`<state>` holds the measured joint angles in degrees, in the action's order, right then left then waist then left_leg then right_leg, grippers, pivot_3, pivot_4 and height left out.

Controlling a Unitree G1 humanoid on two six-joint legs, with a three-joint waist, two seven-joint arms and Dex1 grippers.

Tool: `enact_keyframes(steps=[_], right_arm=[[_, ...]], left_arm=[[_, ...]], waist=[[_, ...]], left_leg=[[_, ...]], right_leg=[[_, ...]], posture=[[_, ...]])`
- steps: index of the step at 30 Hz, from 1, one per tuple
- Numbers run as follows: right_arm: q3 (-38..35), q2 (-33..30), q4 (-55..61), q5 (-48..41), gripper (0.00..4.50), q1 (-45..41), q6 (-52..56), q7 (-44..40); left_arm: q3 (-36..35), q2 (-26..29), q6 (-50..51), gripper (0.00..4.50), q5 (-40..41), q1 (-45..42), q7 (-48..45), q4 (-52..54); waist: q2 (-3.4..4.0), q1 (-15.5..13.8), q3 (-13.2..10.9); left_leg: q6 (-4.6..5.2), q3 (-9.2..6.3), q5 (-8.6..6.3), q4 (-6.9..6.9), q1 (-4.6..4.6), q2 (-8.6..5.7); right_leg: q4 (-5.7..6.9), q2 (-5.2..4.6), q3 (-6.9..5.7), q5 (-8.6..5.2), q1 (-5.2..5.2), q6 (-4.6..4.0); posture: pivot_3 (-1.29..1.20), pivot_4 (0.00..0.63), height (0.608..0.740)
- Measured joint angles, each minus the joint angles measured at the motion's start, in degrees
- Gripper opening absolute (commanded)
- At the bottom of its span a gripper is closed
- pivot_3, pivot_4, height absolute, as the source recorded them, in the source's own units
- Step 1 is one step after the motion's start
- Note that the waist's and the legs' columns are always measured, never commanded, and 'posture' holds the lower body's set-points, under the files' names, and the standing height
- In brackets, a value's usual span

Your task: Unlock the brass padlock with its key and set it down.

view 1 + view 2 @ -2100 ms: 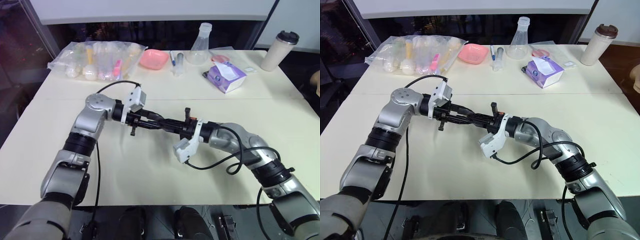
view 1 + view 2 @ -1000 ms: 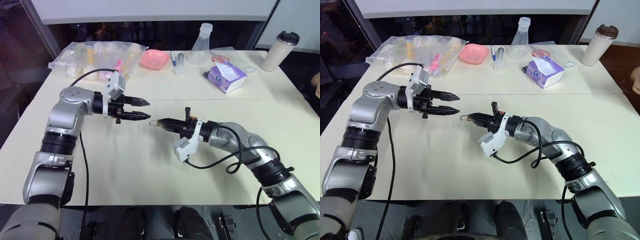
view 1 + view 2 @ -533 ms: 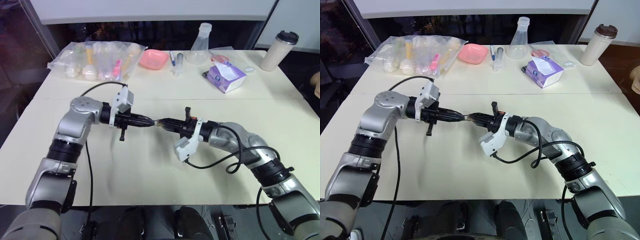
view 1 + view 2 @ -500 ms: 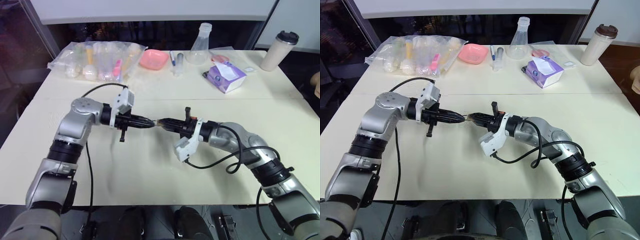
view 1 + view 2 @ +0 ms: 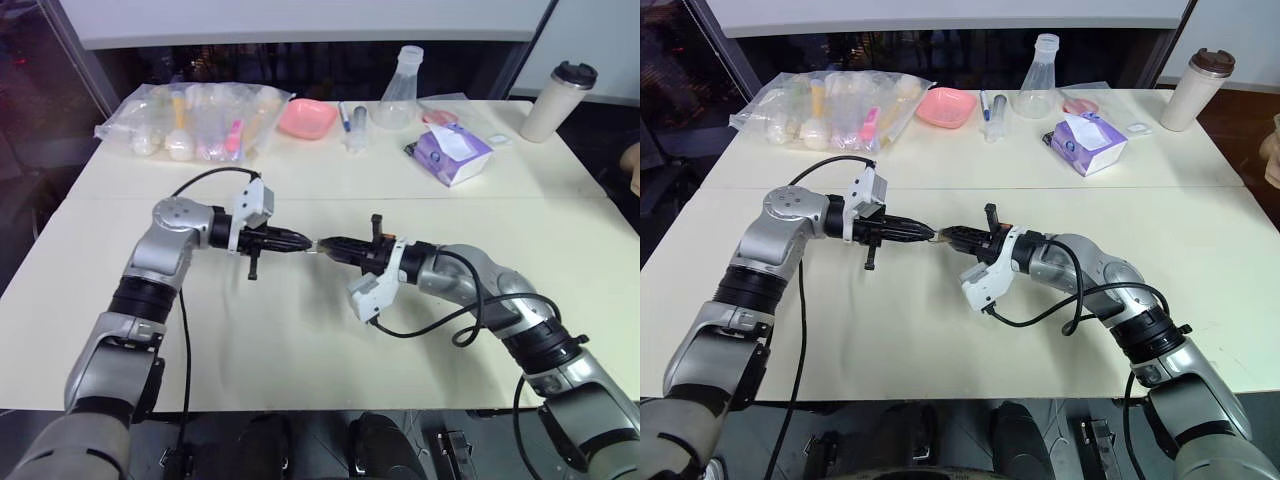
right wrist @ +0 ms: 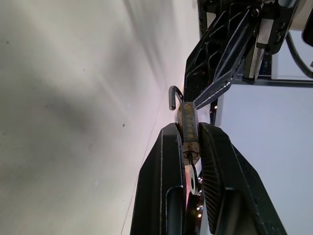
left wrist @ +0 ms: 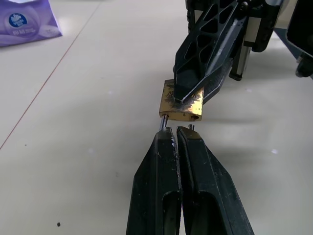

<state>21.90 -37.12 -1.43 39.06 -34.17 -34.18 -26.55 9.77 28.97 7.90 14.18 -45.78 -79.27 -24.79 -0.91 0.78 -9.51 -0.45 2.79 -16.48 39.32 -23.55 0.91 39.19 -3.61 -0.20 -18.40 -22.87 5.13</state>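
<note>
While both arms meet tip to tip above the middle of the table, the scene reads thus:

Padlock: the padlock (image 7: 181,103) hangs in the air over the table (image 5: 300,330), between the two grippers, clear of the surface.
Right gripper: the right gripper (image 6: 190,134) pinches the brass body between its two fingers; a key (image 6: 191,171) sits in the end of the body that faces the wrist, lying between the fingers.
Shackle: the silvery shackle (image 6: 174,96) stands out from the far end of the body, its hooked end free, so the lock is open.
Left gripper: the left gripper (image 7: 177,132) has its fingers pressed together; their tips lie at the shackle end of the padlock, touching or nearly touching it. I cannot tell whether the shackle is caught between them.
Arms: the left comes in from the left side, the right from the right, and both point roughly level toward each other.
Far edge of table: a bag of bottles (image 5: 195,122), a pink dish (image 5: 307,117), a flask (image 5: 398,90), a purple tissue pack (image 5: 452,152) and a lidded cup (image 5: 560,101), all well apart from the grippers.
</note>
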Motion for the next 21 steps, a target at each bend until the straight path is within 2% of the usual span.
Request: enact_keyframes(steps=[6, 15, 21], right_arm=[[0.0, 0.0, 0.0, 0.0, 0.00, 0.0, 0.1, -0.3], [0.0, 0.4, 0.1, -0.6, 0.00, 0.0, -0.6, -0.1], [-0.2, 0.6, 0.2, -0.7, 0.00, 0.0, -0.4, -0.1]], left_arm=[[0.0, 0.0, -1.7, 0.09, -0.1, 0.0, -0.1, -1.0], [0.2, 0.0, 1.8, 0.09, 0.2, 1.2, -1.4, -1.0], [0.0, -0.9, 0.5, 0.09, -0.3, 1.1, 1.1, -2.4]], waist=[[0.00, 0.0, 0.0], [0.00, 0.0, 0.0], [0.00, 0.0, 0.0]], left_leg=[[0.00, 0.00, 0.00, 0.00, 0.00, 0.00], [0.00, 0.00, 0.00, 0.00, 0.00, 0.00], [0.00, 0.00, 0.00, 0.00, 0.00, 0.00]], right_leg=[[0.00, 0.00, 0.00, 0.00, 0.00, 0.00], [0.00, 0.01, 0.00, 0.00, 0.01, 0.00], [0.00, -0.01, 0.00, 0.00, 0.00, 0.00]], posture=[[0.00, 0.150, 0.715], [0.00, 0.150, 0.715], [0.00, 0.150, 0.715]])
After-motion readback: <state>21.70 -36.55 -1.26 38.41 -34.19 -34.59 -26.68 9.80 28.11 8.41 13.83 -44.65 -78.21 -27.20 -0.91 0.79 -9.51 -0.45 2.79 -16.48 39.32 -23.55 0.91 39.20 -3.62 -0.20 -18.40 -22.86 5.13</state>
